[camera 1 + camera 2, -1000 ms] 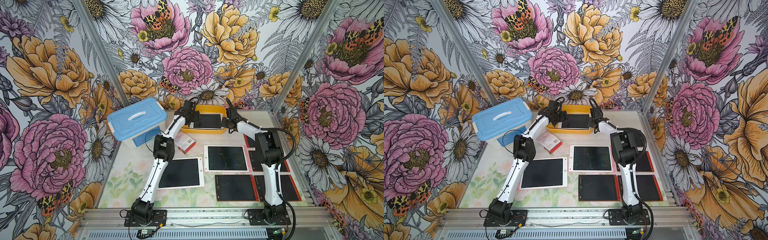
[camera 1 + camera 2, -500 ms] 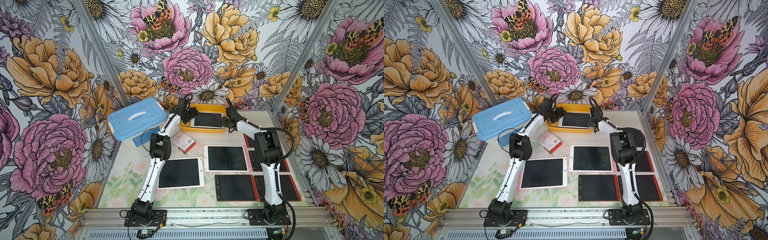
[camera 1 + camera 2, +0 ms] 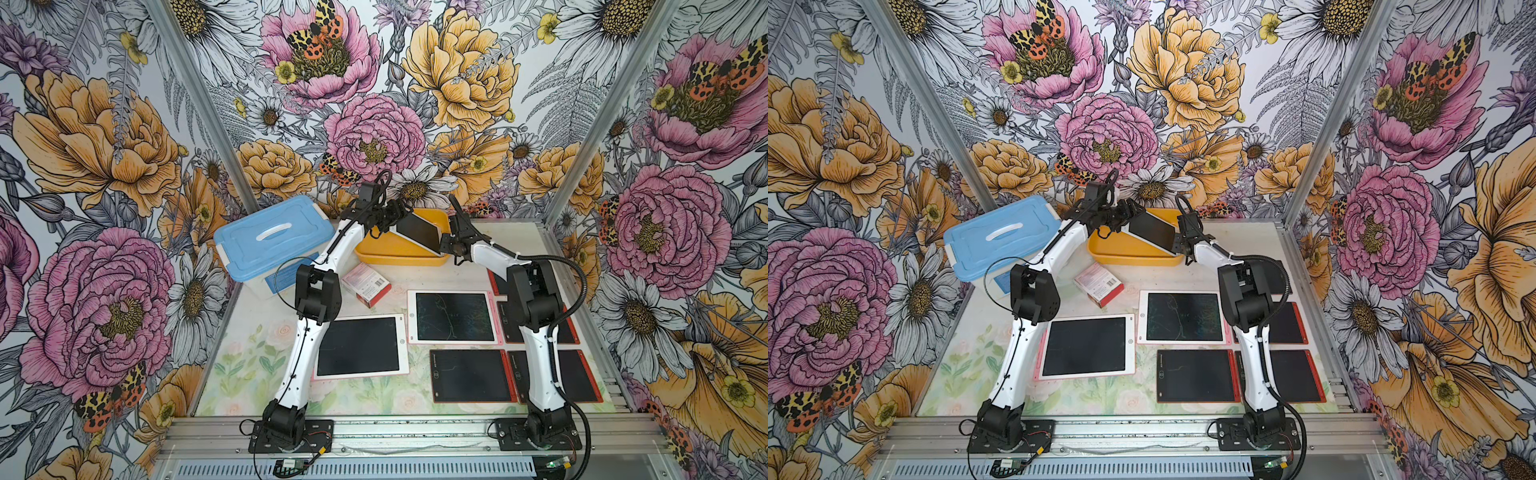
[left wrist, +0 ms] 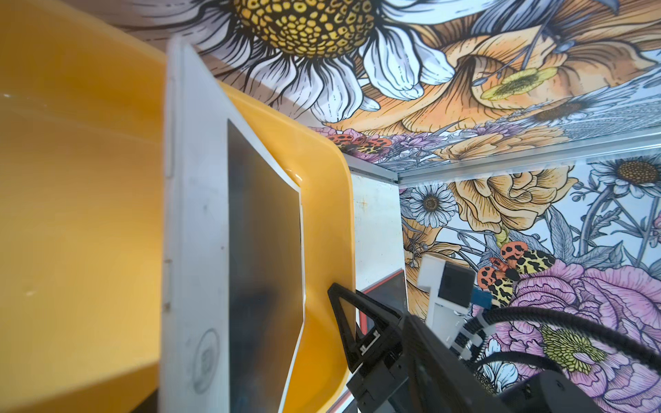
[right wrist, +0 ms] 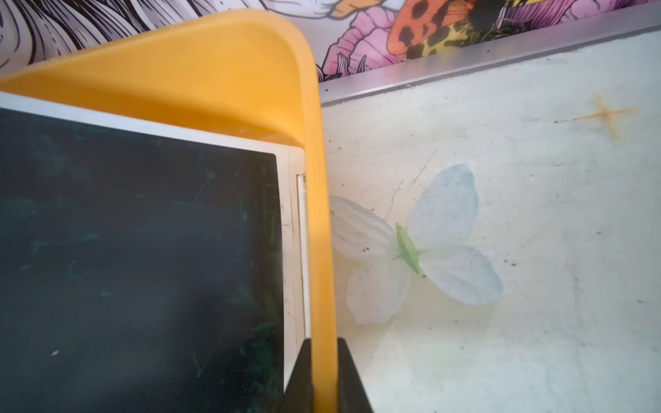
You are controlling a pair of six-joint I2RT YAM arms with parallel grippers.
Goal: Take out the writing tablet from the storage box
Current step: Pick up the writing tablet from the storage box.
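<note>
The yellow storage box stands at the back middle of the table. In it the white-framed writing tablet tilts steeply. The tablet's left end is raised and its right end rests low against the box's right wall. My left gripper is at the raised end, but its fingers are hidden, so the grip is unclear. The left wrist view shows the tablet nearly edge-on over the box. My right gripper is shut on the box's right rim, beside the tablet.
A translucent box with a blue lid stands left of the storage box. A red-and-white carton lies in front of it. Several other tablets lie flat nearer the front, white-framed and red-framed, the latter round the right arm.
The tablet lay flat in the box; its left end has now swung up into a steep tilt. My left gripper rose with that end. The right gripper has kept its hold on the rim.
</note>
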